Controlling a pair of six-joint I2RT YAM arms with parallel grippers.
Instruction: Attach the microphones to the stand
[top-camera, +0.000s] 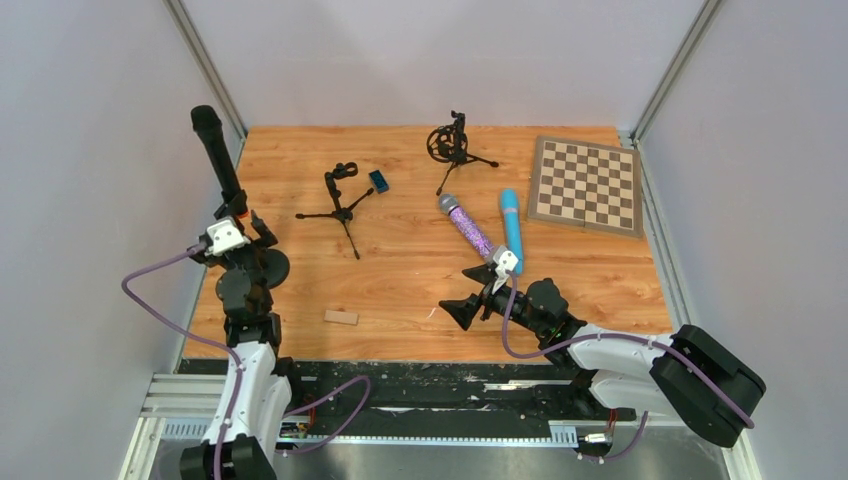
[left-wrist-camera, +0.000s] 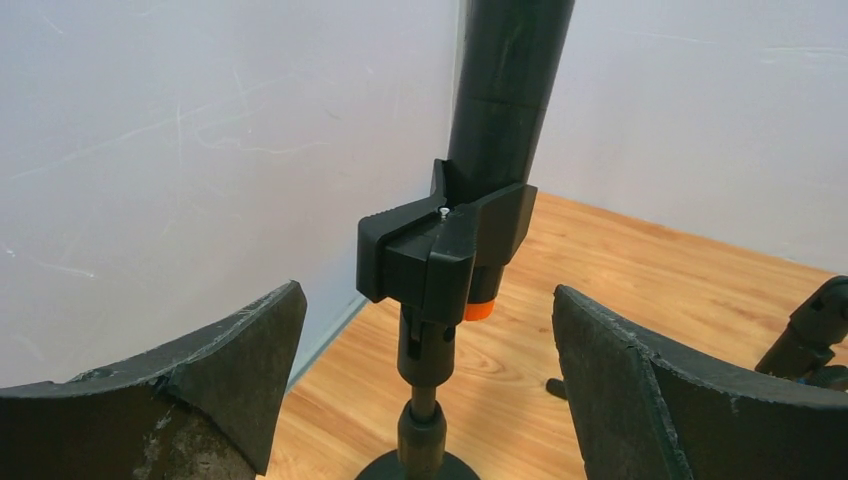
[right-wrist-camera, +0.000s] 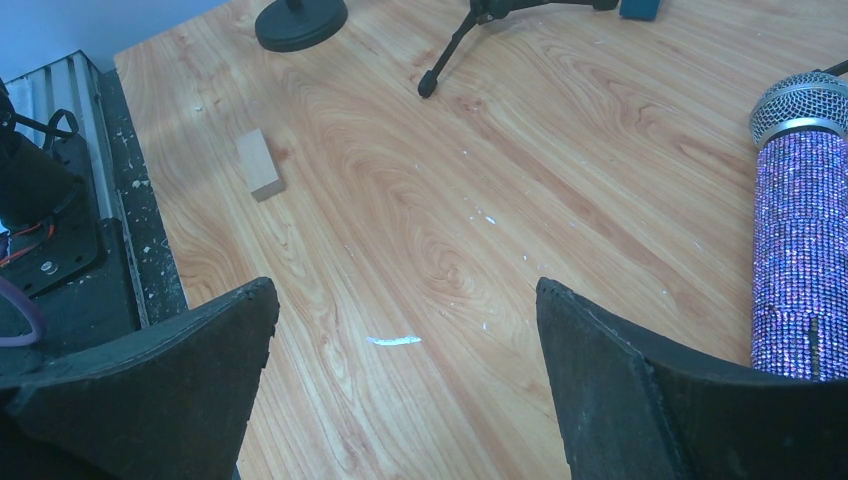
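The table (right-wrist-camera: 450, 200) looks smooth wood-grain, the purple microphone (right-wrist-camera: 800, 260) glittery and rough.

Overhead, plus close wrist views

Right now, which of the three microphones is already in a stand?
The black microphone, clipped in the round-base stand; the purple microphone and the blue microphone lie on the table.

Wooden table (top-camera: 420, 280) with chessboard (top-camera: 586, 184), block (top-camera: 340, 317), purple microphone (top-camera: 466, 227) (blue microphone (top-camera: 512, 232) alongside)
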